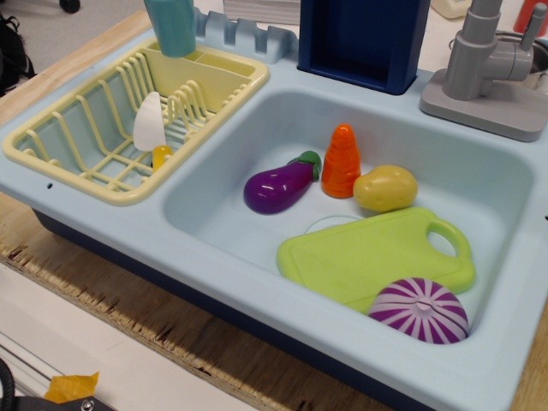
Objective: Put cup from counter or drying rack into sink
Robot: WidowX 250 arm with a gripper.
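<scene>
The teal-blue cup [175,26] stands upright in the small cutlery compartment at the back of the pale yellow drying rack [77,128]. Its top is cut off by the frame's upper edge. The rack sits on the left part of the pale-blue counter [111,227]. The deep pale-blue sink [214,227] lies to the right of the rack. No gripper shows in this view.
The sink holds a purple eggplant [278,187], an orange carrot [342,161], a yellow potato [385,188], a green cutting board [368,255] and a purple onion half [419,310]. A white knife [149,127] leans in the rack. A navy box [360,38] and a grey faucet [488,73] stand behind the sink.
</scene>
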